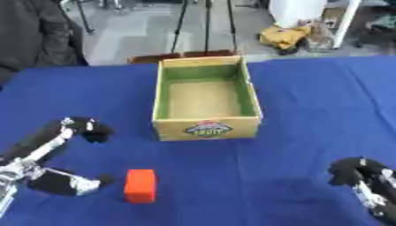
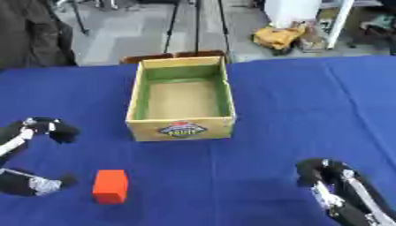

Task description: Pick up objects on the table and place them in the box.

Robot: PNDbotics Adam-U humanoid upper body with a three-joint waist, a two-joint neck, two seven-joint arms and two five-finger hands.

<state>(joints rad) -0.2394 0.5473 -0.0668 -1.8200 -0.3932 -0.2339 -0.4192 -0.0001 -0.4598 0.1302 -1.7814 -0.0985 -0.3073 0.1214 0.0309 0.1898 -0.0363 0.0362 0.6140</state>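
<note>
An orange-red block (image 1: 140, 186) lies on the blue table near the front left. Behind it, at the table's middle, stands an open cardboard box (image 1: 207, 129) with green inner walls and nothing visible inside. My left hand (image 1: 54, 181) hovers just left of the block, open, with the fingers (image 1: 86, 128) spread wide above and the thumb (image 1: 86, 184) pointing at the block, a wide gap between fingers and thumb. At the lower right corner my right hand (image 2: 340, 190) hovers apart from everything, fingers curled, holding nothing.
The blue cloth (image 1: 325, 101) covers the whole table. A wooden chair back (image 1: 182, 56) stands just behind the box. A person in dark clothes (image 1: 35, 31) stands at the far left edge. Tripod legs and clutter fill the floor beyond.
</note>
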